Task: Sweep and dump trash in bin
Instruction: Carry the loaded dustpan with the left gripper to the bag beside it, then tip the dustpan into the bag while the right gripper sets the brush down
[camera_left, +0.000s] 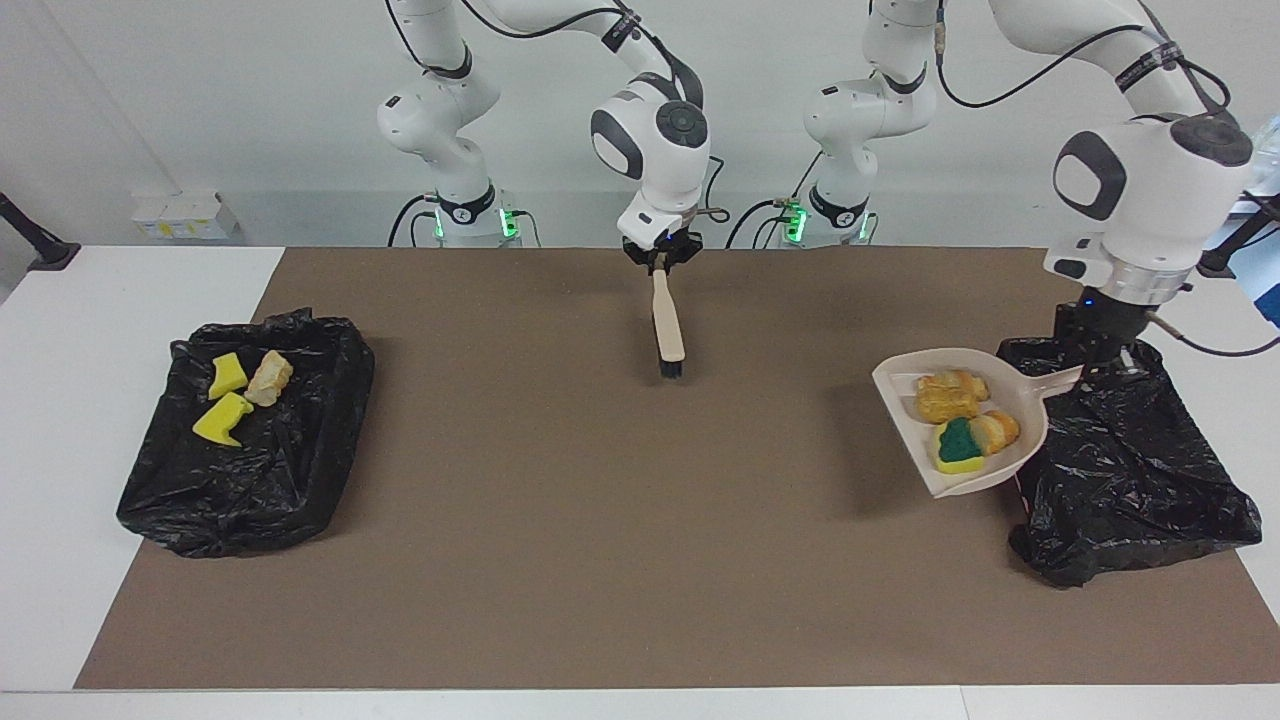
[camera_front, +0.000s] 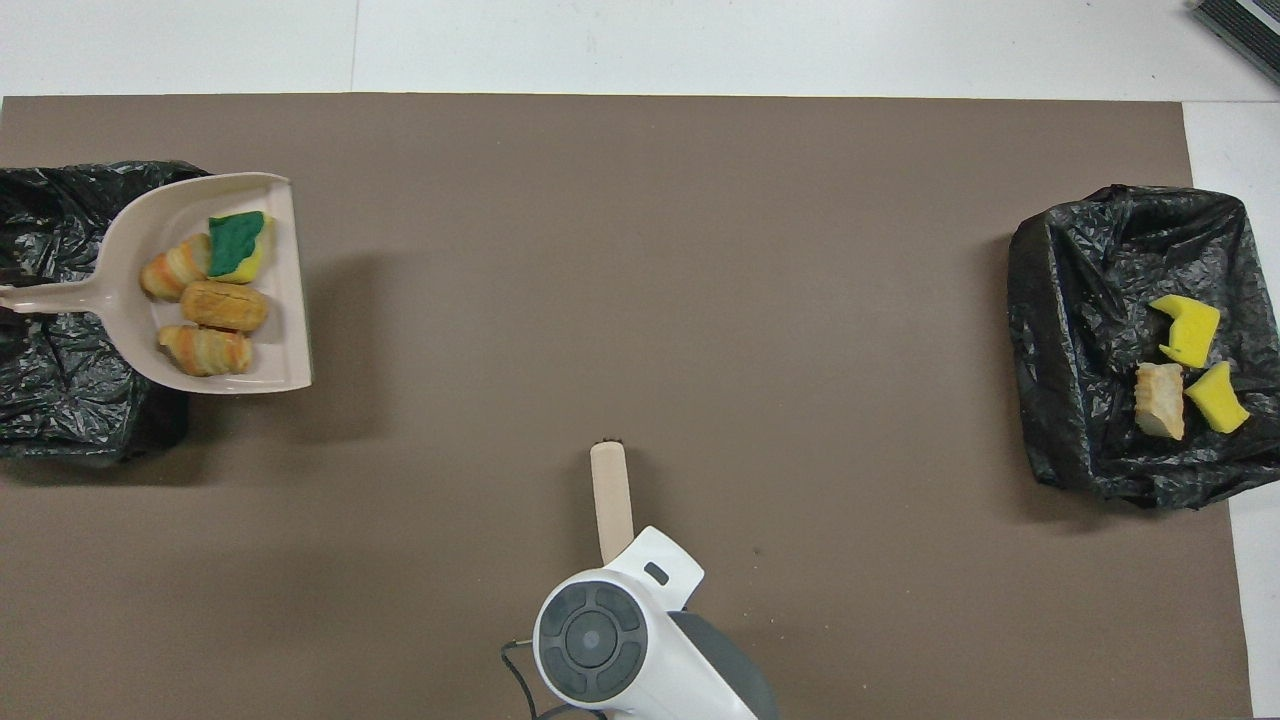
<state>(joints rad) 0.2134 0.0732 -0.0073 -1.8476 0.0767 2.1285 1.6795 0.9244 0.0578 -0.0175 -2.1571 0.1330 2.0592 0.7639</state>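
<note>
Facing view.
- Left hand (camera_left: 1090, 352): raised over the black-bag-lined bin (camera_left: 1130, 470) at the left arm's end of the desk (camera_left: 60, 420); clamped on the handle of the beige plastic dustpan (camera_left: 1010, 400). The pan juts from the hand toward the desk's middle, held clear of the brown mat (camera_left: 600, 520), its mouth past the bin's edge.
- Trash in the pan, out from the hand: golden-brown croissant-like bread lumps (camera_left: 945, 393) and one yellow sponge piece with a green scouring side (camera_left: 958, 445), touching one another.
- Right hand (camera_left: 660, 255): raised over the mat near the robots, closed on the top of the beige wooden brush (camera_left: 667, 322), which hangs below the hand, black bristles lowest.
- Second black-bag-lined bin (camera_left: 250, 440), at the right arm's end, well apart from both hands: holds two yellow sponge scraps (camera_left: 225, 400) and a pale bread scrap (camera_left: 268, 378).

Overhead view.
- Left hand: out of frame; the dustpan (camera_front: 130, 220) enters over the first bin (camera_front: 60, 390), carrying three bread lumps (camera_front: 224, 305) and the green-faced sponge (camera_front: 238, 245).
- Right hand: hidden under its own wrist; the brush (camera_front: 611, 500) points away from it.
- Second bin (camera_front: 1060, 330): sponge scraps (camera_front: 1187, 330) and bread scrap (camera_front: 1160, 400) lie together.
</note>
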